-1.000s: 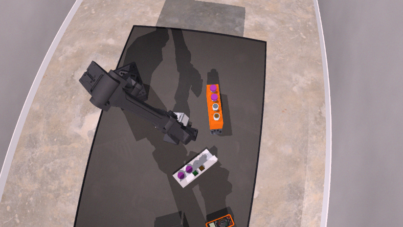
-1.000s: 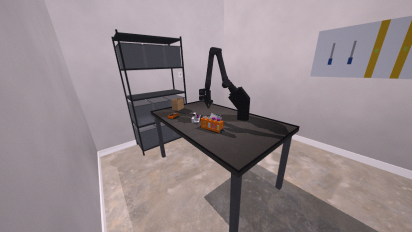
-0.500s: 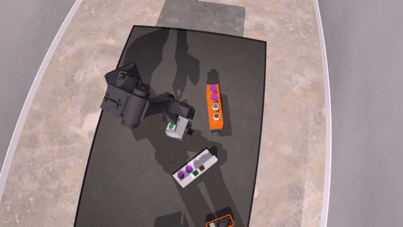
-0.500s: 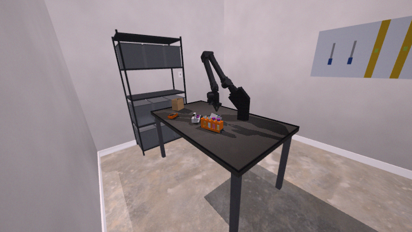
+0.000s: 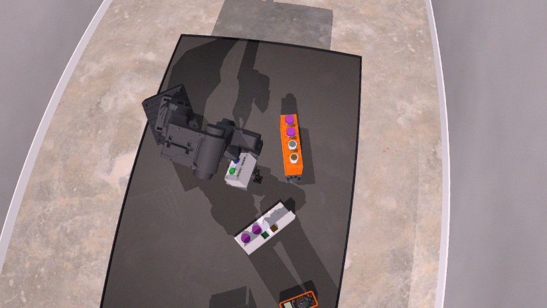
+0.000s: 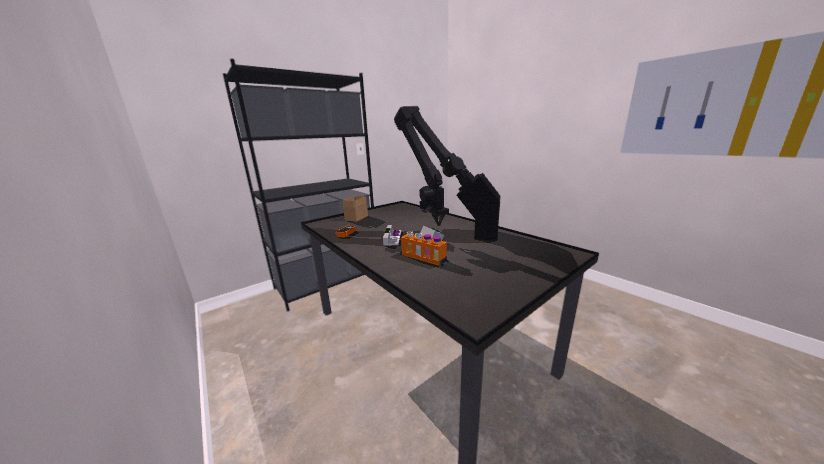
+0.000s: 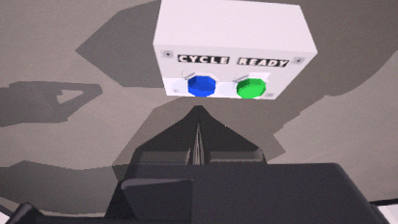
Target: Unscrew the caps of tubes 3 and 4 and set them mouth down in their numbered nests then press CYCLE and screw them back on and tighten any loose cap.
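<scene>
Concrete-look flooring [image 5: 390, 145] [image 6: 299, 374] and pale walls surround a dark desk [image 5: 153, 237] [image 6: 438, 299], where a white two-key housing [image 5: 245, 172] [image 7: 232, 29] sits near the arm. The hand [image 6: 439, 222] [image 7: 198, 112] is closed with nothing in its grip, its tips near the blue CYCLE key [image 5: 236, 160] [image 7: 201, 86], with the green READY key [image 5: 232, 170] [image 7: 251, 88] beside it. Two purple caps [image 5: 251, 233] lie on the white cap tray [image 5: 248, 250] [image 6: 389, 241]; two tubes stand open in the orange decapping station [image 5: 293, 168] [image 6: 424, 258], and the other two are capped. The key should be stiff and springy, best met squarely at its centre with closed tips, keeping off its neighbour. Those caps are probably light, hard plastic, apt to slip, and better pinched across opposite sides of the rim; the tubes may be brittle. From above, the arm crowds the housing and partly covers the blue key; in the exterior view the station hides much of it. Shadow dulls both lamps, neither looking clearly lit, the nest numbers can't be read, and the multimeter [image 5: 311, 299] [image 6: 345, 231] is cut off in the top view.

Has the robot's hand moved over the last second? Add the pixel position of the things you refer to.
Yes. In the top view, the hand [image 7: 198, 112] has gone from beyond the white key housing [image 5: 241, 174] [image 7: 237, 29] back toward the arm's base.
</scene>
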Robot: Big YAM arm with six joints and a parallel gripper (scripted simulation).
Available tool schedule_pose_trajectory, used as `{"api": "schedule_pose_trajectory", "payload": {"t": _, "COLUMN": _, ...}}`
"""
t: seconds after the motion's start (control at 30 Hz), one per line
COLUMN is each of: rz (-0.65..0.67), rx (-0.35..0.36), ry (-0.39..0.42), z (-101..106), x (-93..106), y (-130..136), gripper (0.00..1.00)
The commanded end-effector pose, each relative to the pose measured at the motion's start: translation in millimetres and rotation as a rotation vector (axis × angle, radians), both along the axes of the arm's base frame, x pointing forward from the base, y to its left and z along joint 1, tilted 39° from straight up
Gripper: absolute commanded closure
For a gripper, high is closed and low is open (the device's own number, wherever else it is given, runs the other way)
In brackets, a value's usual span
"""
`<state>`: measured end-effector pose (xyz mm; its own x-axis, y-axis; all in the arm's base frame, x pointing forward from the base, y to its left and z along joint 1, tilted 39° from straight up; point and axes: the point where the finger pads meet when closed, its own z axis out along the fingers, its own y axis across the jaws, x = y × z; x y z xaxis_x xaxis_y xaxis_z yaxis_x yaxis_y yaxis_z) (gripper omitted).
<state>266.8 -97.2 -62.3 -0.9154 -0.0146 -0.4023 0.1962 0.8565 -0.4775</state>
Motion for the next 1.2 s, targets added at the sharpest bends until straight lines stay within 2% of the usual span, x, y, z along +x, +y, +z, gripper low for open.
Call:
{"api": "schedule_pose_trajectory", "payload": {"t": 0.0, "rz": -0.017, "rx": 0.001, "ry": -0.052, "z": 8, "x": 11.1, "y": -1, "gripper": 1.0}}
{"api": "schedule_pose_trajectory", "payload": {"t": 0.17, "rz": -0.015, "rx": 0.002, "ry": -0.03, "z": 8, "x": 7.8, "y": 0, "gripper": 1.0}}
{"api": "schedule_pose_trajectory", "payload": {"t": 0.2, "rz": -0.007, "rx": 0.001, "ry": -0.013, "z": 3, "x": 2.2, "y": 0, "gripper": 1.0}}
{"api": "schedule_pose_trajectory", "payload": {"t": 0.3, "rz": -0.013, "rx": 0.001, "ry": -0.029, "z": 8, "x": 8.0, "y": 0, "gripper": 1.0}}
{"api": "schedule_pose_trajectory", "payload": {"t": 0.43, "rz": -0.007, "rx": 0.001, "ry": -0.013, "z": 4, "x": 2.3, "y": 0, "gripper": 1.0}}
{"api": "schedule_pose_trajectory", "payload": {"t": 0.47, "rz": -0.013, "rx": 0.001, "ry": -0.029, "z": 8, "x": 8.1, "y": 0, "gripper": 1.0}}
{"api": "schedule_pose_trajectory", "payload": {"t": 0.6, "rz": -0.012, "rx": 0.001, "ry": -0.029, "z": 10, "x": 8.4, "y": 0, "gripper": 1.0}}
{"api": "schedule_pose_trajectory", "payload": {"t": 0.63, "rz": -0.007, "rx": 0.001, "ry": -0.013, "z": 5, "x": 2.8, "y": 0, "gripper": 1.0}}
{"api": "schedule_pose_trajectory", "payload": {"t": 0.83, "rz": -0.01, "rx": -0.001, "ry": -0.014, "z": -10, "x": 12.3, "y": -13, "gripper": 1.0}}
{"api": "schedule_pose_trajectory", "payload": {"t": 1.17, "rz": 0.0, "rx": -0.003, "ry": -0.026, "z": -6, "x": 14.2, "y": -10, "gripper": 1.0}}
